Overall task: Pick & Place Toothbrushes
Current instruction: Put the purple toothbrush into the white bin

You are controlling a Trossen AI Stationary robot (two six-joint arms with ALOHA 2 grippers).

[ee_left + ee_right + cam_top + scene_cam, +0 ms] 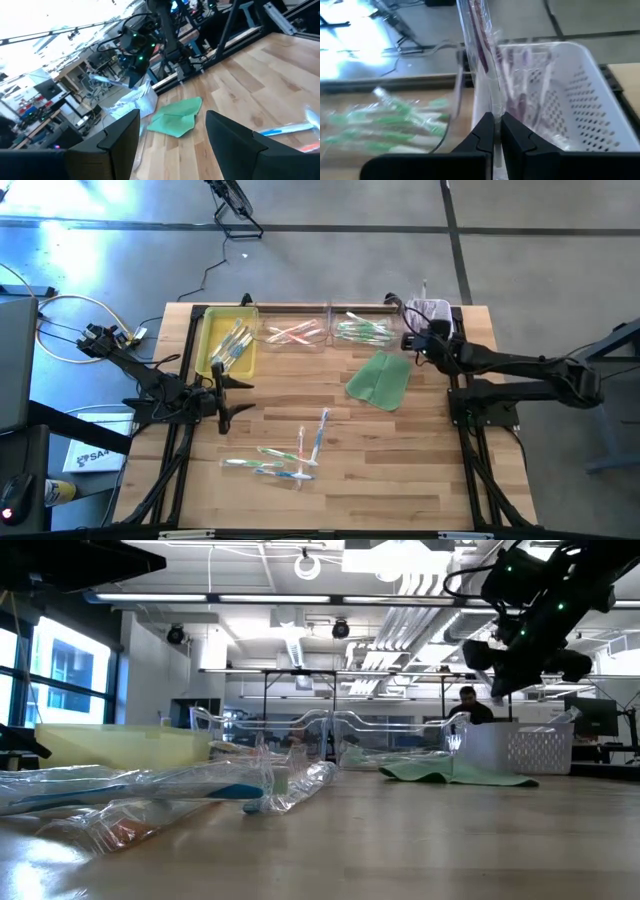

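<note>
A purple toothbrush (481, 45) is held pinched in the right gripper (495, 131) over the white basket (570, 100); release comes next; the left gripper (172, 135) is parked part open

Far edge of the desk (400, 480) is crowded: yellow tray (212, 340), two clear trays (300, 335) side by side, then the white basket (432, 310) at the right corner, no lane between them. Right gripper (412, 340) hangs by the basket, fingers (485, 131) pinched on a purple toothbrush (481, 55), blocking that corner. Green cloth (380, 378) lies flat just in front. Left gripper (222, 392), fingers spread, sits just in front of the yellow tray. Loose toothbrushes (290, 455) clutter the near middle. Bare wood at near right.
</note>
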